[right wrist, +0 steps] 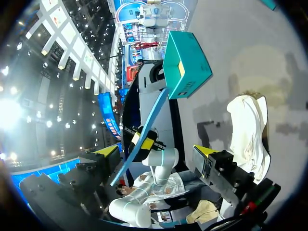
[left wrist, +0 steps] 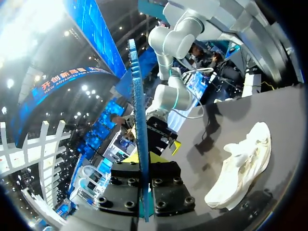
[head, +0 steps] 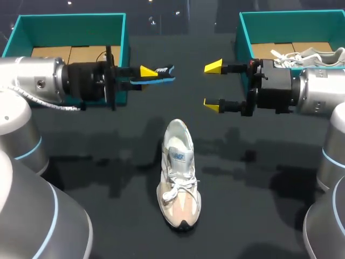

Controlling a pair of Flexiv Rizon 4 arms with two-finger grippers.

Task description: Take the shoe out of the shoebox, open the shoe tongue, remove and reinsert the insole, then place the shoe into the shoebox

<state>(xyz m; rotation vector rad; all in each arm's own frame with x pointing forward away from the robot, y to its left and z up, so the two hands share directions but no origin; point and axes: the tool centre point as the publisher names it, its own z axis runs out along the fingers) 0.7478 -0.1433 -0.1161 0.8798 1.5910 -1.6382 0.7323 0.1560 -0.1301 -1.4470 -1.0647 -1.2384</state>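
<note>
**Insole held clear of the sneaker, right gripper open**

The white and beige sneaker [head: 179, 174] stands upright on its sole in the middle of the black tabletop [head: 259, 205]. It is outside both boxes, its toe points toward the robot and its laces lie loose over the tongue.

Beyond the sneaker's heel and off to its left, the left gripper [head: 148, 73] hangs above the tabletop. Its yellow-tipped fingers are closed from two sides on the blue insole [head: 166, 70]. In the left wrist view the insole [left wrist: 139, 106] shows edge-on as a thin blue strip running out ahead of the fingers, and the sneaker [left wrist: 243, 166] lies well apart to one side of it.

Beyond the heel and off to the sneaker's right, the right gripper [head: 213, 86] faces the left one. Its two fingers are spread wide and hold nothing. The insole's free end points at it across a gap, so the two do not touch. In the right wrist view the sneaker [right wrist: 250, 130] lies beside the open fingers, not between them.

Two teal shoeboxes stand at the far edge, well past the sneaker. The left shoebox [head: 70, 24] is behind the left arm and shows brown card inside. The right shoebox [head: 245, 32] is behind the right arm and holds a second sneaker [head: 310, 56], pale with white laces.
</note>
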